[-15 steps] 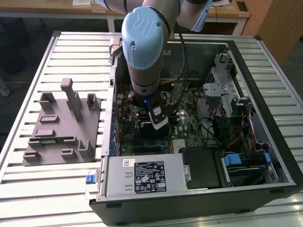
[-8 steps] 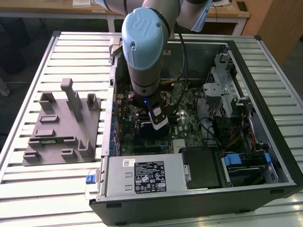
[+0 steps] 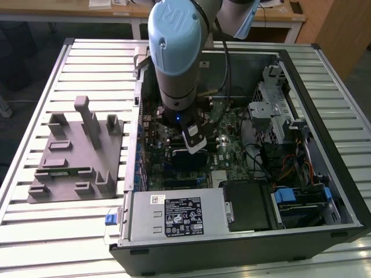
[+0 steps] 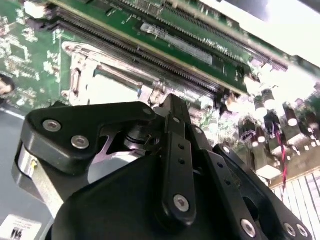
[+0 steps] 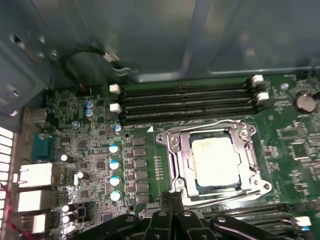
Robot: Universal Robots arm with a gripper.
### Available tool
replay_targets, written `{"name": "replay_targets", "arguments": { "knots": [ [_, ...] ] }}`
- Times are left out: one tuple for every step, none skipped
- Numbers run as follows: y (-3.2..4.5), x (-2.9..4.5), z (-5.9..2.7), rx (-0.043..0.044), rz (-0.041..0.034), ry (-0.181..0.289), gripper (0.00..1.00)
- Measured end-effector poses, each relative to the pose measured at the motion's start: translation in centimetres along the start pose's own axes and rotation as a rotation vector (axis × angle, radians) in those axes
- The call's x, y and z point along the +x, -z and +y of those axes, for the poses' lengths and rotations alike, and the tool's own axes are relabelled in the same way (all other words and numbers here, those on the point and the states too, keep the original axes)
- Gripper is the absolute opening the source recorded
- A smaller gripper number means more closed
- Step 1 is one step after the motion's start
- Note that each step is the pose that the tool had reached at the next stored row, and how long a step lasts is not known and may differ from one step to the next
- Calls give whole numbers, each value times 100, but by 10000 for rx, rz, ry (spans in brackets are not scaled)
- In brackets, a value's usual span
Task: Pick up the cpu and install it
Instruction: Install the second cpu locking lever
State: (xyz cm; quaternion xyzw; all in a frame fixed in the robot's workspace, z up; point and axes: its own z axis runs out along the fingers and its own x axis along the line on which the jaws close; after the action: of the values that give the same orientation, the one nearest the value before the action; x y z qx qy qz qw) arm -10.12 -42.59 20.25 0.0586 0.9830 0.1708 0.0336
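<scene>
Looking down: you have the arm [image 3: 177,52] reaching into the open computer case [image 3: 301,231] lying on the slatted tabletop [image 3: 35,220], so the motherboard [image 5: 90,165] faces up to the claw
Cpu: the cpu [image 5: 214,159] lies flat inside the socket [image 5: 172,145] near the middle of the board, its pale metal top showing; in the second wrist view you see it as a pale patch [image 4: 112,90] behind the claw
Socket frame: the metal frame surrounds the chip, and the memory slots [image 5: 185,102] run alongside, toward the case wall
Claw: the claw [image 5: 172,200] looks pressed together with nothing between its tips, hanging just above the board
Relation: the cpu sits just beside the claw tips, apart from them, not gripped
Judgement: to your eye the chip appears already seated
Holder: the grey holder block [image 3: 75,153] stands outside the case, toward the tabletop edge on the exterior view's left
</scene>
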Motion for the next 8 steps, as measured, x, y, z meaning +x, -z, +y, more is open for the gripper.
{"name": "replay_targets", "arguments": {
  "knots": [
    [33,-2,12,1,1,0,11],
    [68,-3,24,2,1,0,11],
    [101,-5,37,0,0,0,11],
    [136,-7,49,0,0,0,11],
    [170,-8,62,1,1,0,11],
    [205,-10,74,0,0,0,11],
    [238,-12,86,1,1,0,11],
    [266,-13,96,2,2,0,11]
  ]
}}
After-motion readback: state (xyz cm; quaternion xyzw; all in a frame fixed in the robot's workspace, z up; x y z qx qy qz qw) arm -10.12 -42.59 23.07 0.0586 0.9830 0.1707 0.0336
